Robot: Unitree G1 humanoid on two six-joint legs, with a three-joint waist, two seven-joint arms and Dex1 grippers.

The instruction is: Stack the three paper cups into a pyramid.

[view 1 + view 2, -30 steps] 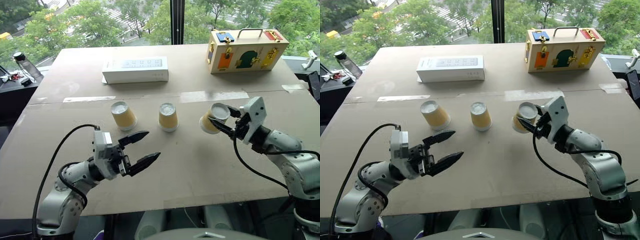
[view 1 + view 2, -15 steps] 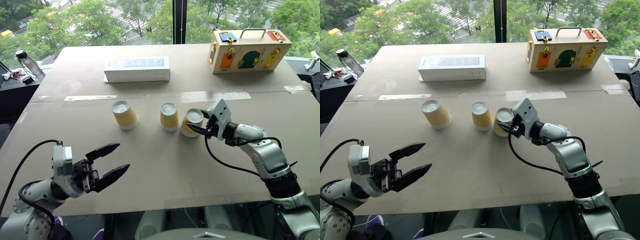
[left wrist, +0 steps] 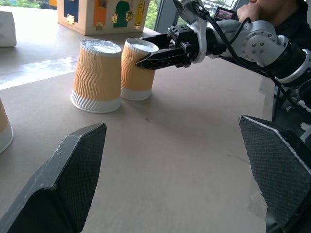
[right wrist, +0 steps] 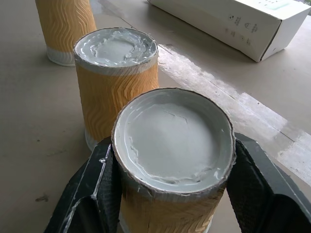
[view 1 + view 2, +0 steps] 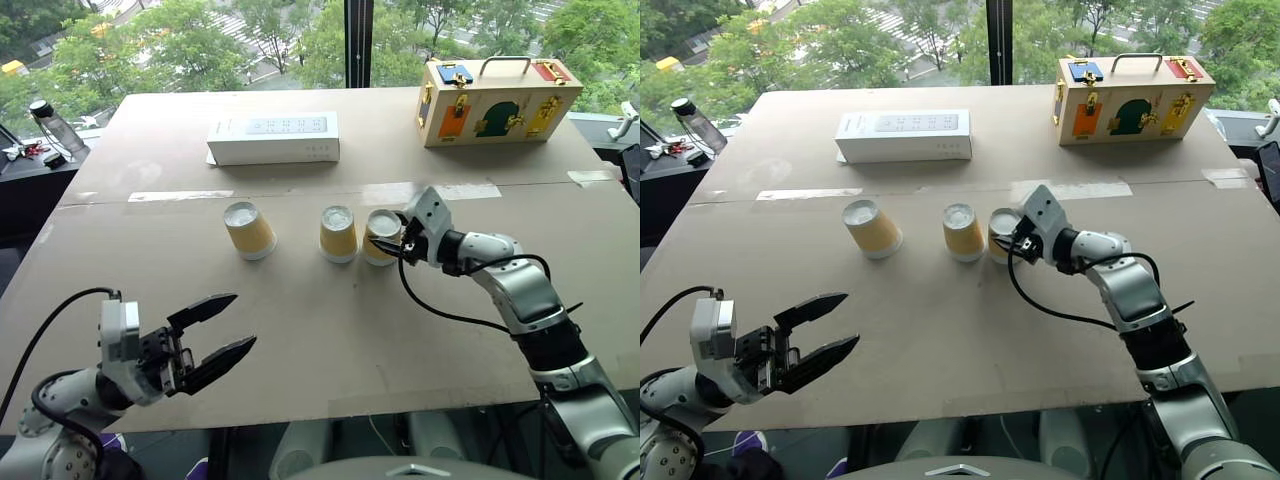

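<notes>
right wrist view: cup [image 4: 172,160] in right tool [image 4: 170,194]

The right gripper [image 5: 388,245] and its clamped right cup [image 5: 381,236] are closing off the middle cup's [image 5: 337,234] right side. A passable gap is lying between it and the left cup [image 5: 247,230]. The white box [image 5: 273,138] is standing well behind.

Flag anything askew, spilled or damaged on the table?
Nothing spilled or damaged. The three paper cups are upside down: left cup, middle cup, and right cup, gripped by the right gripper beside the middle one. The left cup looks slightly tilted. The left gripper hangs open.
</notes>
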